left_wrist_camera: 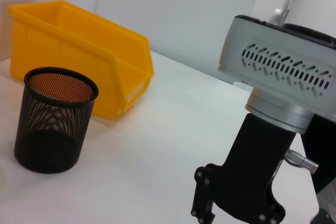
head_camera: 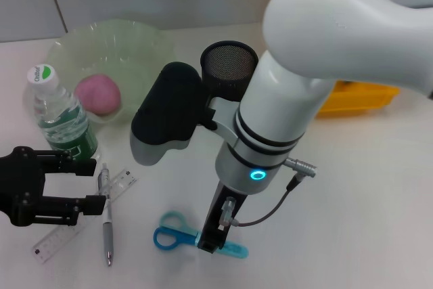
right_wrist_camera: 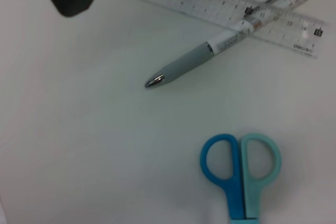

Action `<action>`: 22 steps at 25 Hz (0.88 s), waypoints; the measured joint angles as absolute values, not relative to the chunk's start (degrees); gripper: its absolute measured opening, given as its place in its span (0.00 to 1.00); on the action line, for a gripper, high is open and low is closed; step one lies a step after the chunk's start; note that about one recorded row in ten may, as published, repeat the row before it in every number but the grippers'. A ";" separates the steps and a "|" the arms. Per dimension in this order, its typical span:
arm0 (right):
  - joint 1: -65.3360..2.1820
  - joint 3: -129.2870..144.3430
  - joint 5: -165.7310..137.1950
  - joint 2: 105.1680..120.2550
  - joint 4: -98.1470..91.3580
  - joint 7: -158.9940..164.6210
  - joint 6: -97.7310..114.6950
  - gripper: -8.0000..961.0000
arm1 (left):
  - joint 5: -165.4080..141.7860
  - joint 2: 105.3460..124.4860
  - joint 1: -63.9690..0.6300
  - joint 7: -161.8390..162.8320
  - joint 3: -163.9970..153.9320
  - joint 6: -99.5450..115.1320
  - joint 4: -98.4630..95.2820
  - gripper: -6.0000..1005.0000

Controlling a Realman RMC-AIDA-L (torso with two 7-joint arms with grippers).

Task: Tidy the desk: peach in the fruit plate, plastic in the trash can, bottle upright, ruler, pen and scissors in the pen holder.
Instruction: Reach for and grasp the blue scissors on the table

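Note:
A pink peach lies in the green fruit plate. The water bottle stands upright beside the plate. My left gripper is open at the table's left, its fingertips close to the top end of the pen, which lies across the clear ruler. The blue scissors lie flat, and my right gripper hangs over their blades. In the right wrist view the scissors, pen and ruler lie below. The black mesh pen holder stands behind the right arm. Some plastic shows.
A yellow bin, the trash can, sits at the back right behind the right arm; the left wrist view shows the bin next to the pen holder. The right arm's bulk hides the table's middle.

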State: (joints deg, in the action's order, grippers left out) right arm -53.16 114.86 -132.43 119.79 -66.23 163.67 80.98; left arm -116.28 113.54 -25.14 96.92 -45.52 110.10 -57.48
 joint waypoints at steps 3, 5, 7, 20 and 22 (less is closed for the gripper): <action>-55.15 116.43 -131.27 119.86 -63.65 163.37 79.36 0.24 | -116.28 113.47 -25.09 96.90 -45.52 110.03 -57.48 0.75; -55.54 117.10 -131.19 119.87 -63.01 163.33 78.64 0.30 | -116.29 113.47 -25.07 96.90 -45.52 110.04 -57.48 0.75; -55.68 117.43 -131.17 119.87 -62.76 163.32 78.37 0.36 | -116.28 113.46 -25.06 96.90 -45.52 110.05 -57.48 0.75; -58.09 121.48 -128.24 119.88 -58.46 163.31 75.38 0.36 | -116.27 113.76 -25.44 96.74 -45.71 110.02 -57.48 0.75; -58.19 121.53 -128.23 119.88 -58.29 163.32 75.36 0.37 | -116.27 113.83 -25.52 96.71 -45.75 110.03 -57.48 0.75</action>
State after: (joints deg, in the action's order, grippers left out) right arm -58.19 121.53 -128.23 119.88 -58.29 163.32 75.36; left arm -116.27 113.83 -25.51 96.71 -45.75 110.03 -57.48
